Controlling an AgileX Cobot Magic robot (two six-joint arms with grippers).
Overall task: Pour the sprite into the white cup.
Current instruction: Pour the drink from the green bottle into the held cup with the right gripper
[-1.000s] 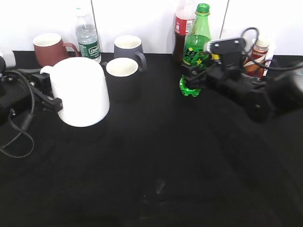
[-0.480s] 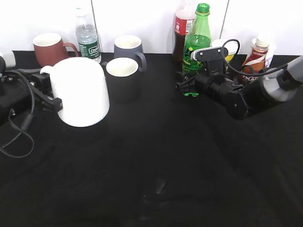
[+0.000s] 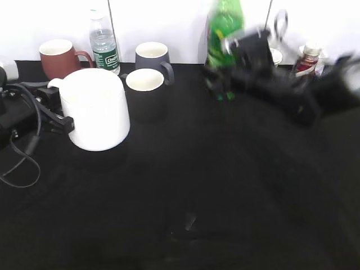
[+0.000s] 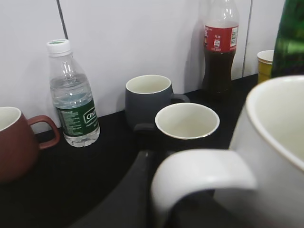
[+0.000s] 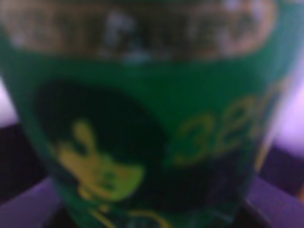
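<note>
The sprite (image 3: 224, 28), a green bottle with a green-yellow label, is blurred and held off the black table at the back right. My right gripper (image 3: 228, 79) is shut on its lower body. The label fills the right wrist view (image 5: 152, 118), where the fingers are hidden. The white cup (image 3: 95, 109) is held upright off the table at the left. My left gripper (image 3: 56, 107) is shut on its handle. The left wrist view shows that handle between my fingers (image 4: 175, 199), the cup's rim (image 4: 280, 109) and the green bottle (image 4: 290, 38) at the far right.
Behind the white cup stand a red-brown mug (image 3: 59, 58), a clear water bottle (image 3: 104, 45), a grey mug (image 3: 153, 56) and a dark mug with white interior (image 3: 145, 93). A cola bottle (image 4: 219, 47), a yellow cup (image 4: 265, 64) and a brown bottle (image 3: 306, 59) stand at the back right.
My right gripper has closed in on the sprite and lifted it up and slightly left off the table. The left gripper and white cup have not moved.
</note>
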